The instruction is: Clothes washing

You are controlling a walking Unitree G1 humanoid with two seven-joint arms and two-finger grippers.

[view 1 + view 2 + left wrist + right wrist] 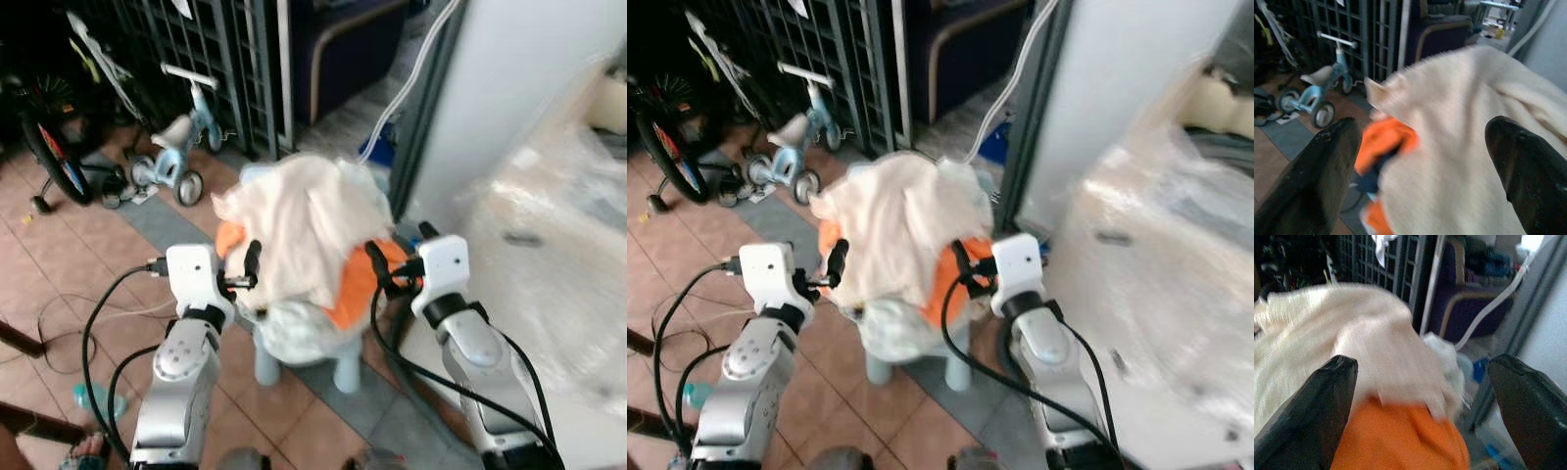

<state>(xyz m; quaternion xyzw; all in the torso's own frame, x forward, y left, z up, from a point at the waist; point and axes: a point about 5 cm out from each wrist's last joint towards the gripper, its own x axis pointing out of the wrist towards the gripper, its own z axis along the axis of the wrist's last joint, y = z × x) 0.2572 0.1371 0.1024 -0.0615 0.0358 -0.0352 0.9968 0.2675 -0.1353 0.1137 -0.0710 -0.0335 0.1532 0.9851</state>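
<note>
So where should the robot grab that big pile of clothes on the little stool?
Probably low on both flanks at once. The clothes pile is a loose mound, cream cloth draped over orange, sitting on the stool. The open left end effector and open right end effector already flank it, so squeezing inward under the drape should gather it.

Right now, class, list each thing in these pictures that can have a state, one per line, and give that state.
Left gripper: open, at the pile's left side.
Right gripper: open, at the pile's right side.
Cream cloth: draped over the top of the pile.
Orange garment: under the cream cloth, partly covered.
Stool: upright, carrying the laundry.
Tricycle: standing upright by the grille.
</note>
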